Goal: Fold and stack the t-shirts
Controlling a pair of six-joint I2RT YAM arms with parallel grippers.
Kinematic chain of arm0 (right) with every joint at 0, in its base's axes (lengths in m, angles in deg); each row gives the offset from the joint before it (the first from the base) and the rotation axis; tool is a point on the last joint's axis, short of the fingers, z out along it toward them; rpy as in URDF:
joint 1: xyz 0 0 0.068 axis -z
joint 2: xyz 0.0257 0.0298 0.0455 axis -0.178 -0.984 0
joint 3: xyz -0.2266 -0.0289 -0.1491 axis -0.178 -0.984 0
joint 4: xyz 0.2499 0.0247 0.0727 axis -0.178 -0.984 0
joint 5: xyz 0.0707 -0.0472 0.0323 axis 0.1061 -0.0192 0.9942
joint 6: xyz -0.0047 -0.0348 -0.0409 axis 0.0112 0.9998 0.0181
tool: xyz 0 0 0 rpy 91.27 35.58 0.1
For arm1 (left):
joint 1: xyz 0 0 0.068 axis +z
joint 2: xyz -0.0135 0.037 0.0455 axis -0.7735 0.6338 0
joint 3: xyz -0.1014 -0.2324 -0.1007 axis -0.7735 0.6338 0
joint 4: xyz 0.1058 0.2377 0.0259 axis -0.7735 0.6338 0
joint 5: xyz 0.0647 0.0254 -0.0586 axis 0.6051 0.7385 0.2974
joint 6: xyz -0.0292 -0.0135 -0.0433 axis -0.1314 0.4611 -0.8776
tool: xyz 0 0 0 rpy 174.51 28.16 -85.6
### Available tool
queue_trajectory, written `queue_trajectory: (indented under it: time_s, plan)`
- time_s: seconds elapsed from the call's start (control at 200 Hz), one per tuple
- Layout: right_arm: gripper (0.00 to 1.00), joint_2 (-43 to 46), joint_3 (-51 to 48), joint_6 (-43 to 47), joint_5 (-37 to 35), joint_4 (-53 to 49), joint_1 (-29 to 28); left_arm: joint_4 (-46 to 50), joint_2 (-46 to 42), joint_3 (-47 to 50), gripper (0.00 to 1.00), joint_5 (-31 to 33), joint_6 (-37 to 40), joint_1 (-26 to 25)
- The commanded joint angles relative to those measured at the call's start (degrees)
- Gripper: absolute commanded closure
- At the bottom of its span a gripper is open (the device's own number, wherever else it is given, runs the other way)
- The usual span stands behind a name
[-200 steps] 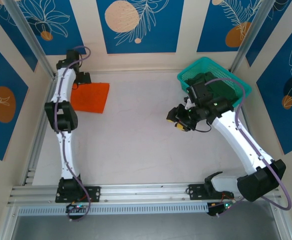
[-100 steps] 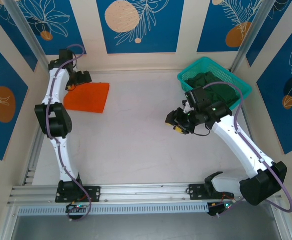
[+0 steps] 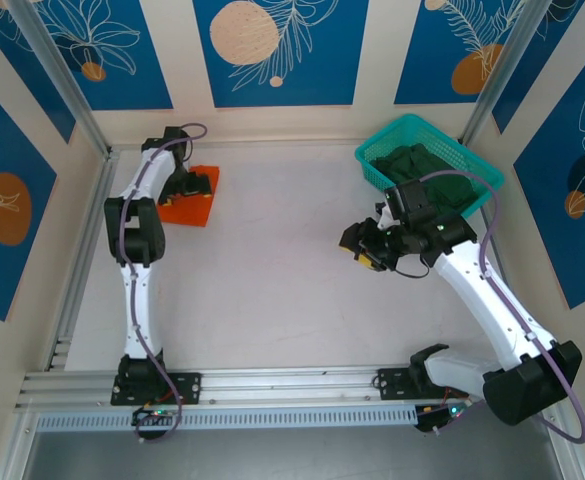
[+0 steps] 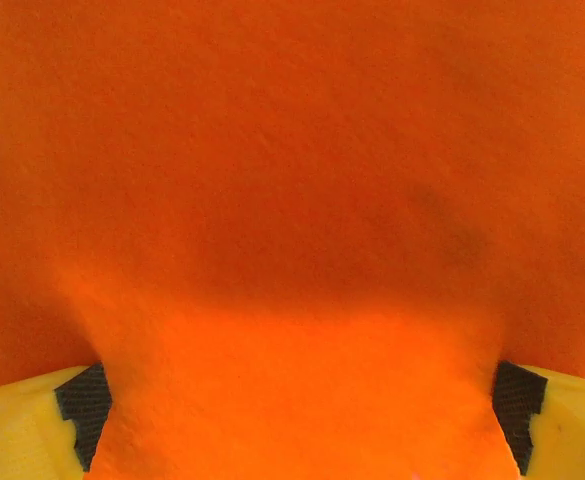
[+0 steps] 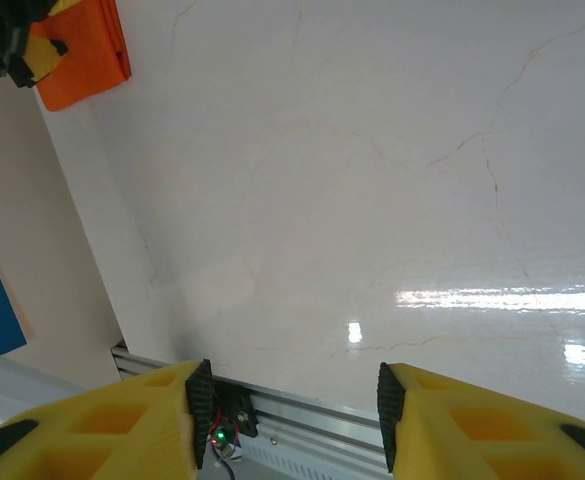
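1. Under my left claw, the top view hides part of the orange t-shirt. The arm also covers the cloth's edge behind the claw.
2. On the left wrist camera the cloth ahead of the claw sits so near that it blurs, and I cannot make out hems or folds. The fingers are cut off at the bottom corners.
3. Behind my right claw, the green t-shirt is partly masked by the basket wall and my right arm. I cannot tell how it is bunched.
4. On the right wrist camera, far ahead and left of the claw, the frame's corner crops the orange t-shirt.

A lab cell: aluminium rails, table walled in (printed panels).
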Motion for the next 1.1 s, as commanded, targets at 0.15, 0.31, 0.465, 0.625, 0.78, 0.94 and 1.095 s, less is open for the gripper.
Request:
queue_trajectory:
  time_s: [0.15, 0.31, 0.465, 0.625, 0.78, 0.94, 1.095]
  plan:
    - [0.50, 3.3, -1.3, 0.9, 1.2, -2.2, 1.4, 4.6, 6.5, -7.6, 0.00, 5.6, -2.2, 2.8]
    - [0.50, 4.0, -1.9, 0.4, 1.3, -2.4, 1.9, 4.9, 9.3, -11.7, 0.01, 4.4, -2.4, 4.3]
    - [0.50, 4.0, -2.1, 0.1, 1.6, -2.5, 1.9, 4.9, 11.1, -14.0, 0.00, 2.7, -4.6, 6.0]
    - [0.50, 4.1, -2.0, 0.6, 1.0, -2.0, 1.9, 4.9, 10.1, -15.1, 0.00, 1.3, -3.6, 6.2]
    - [0.46, 4.4, -1.1, 2.4, -5.6, -2.3, 2.0, 5.0, 4.4, -13.9, 0.00, -1.6, -2.9, 5.5]
    - [0.32, 6.4, -1.6, 5.7, -19.0, -1.5, 2.5, 3.5, -7.7, -6.9, 0.00, -2.1, -4.3, 4.4]
    - [0.02, 9.5, -5.3, 9.4, -30.5, 1.3, 3.4, -5.1, -24.6, 9.3, 0.00, -2.6, -5.2, 1.6]
